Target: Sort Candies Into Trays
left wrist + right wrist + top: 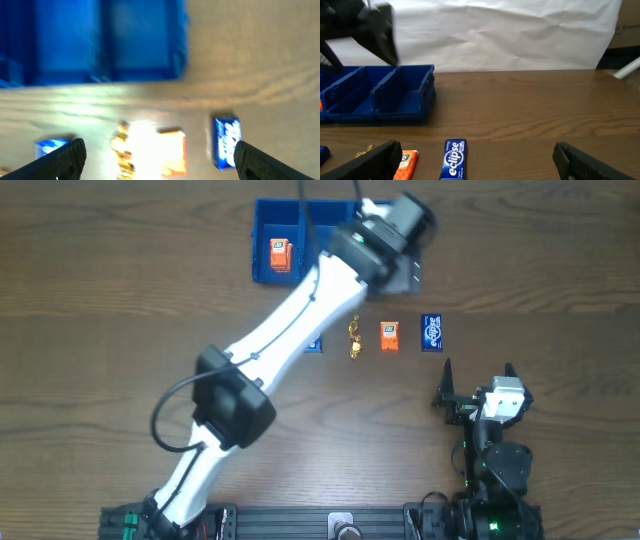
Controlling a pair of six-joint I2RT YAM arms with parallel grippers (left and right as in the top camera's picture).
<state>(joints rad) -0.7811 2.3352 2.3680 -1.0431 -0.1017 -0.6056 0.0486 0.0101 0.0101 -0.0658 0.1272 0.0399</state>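
You have five loose candies lying in a row on the brown wooden desk (560, 270), a little in front of the blue plastic tray with compartments (268, 220). From left to right in the top view they are a blue gum pack (313, 344), partly hidden under the left arm, then two gold-wrapped candies (354, 338), a flat orange candy pack (389, 336) and a long dark blue gum pack (432, 332). They lie near each other but apart. A second orange candy pack (279, 254) lies inside the leftmost compartment of the tray. The compartments that you can see beside it hold nothing.

The left gripper (159, 146) hangs lifted above the desk, near the right part of the tray. Its fingers (65, 160) are wide apart and carry nothing. From its wrist view you look down on the row of candies and on the near wall of the tray.

The right gripper (478, 380) stands well above the desk on the right side, close to its own base and well apart from the tray. Its fingers are also spread apart and empty. It faces the row, with the right-hand gum pack the nearest candy to it.

Behind the desk hangs a white sheet (520, 35).
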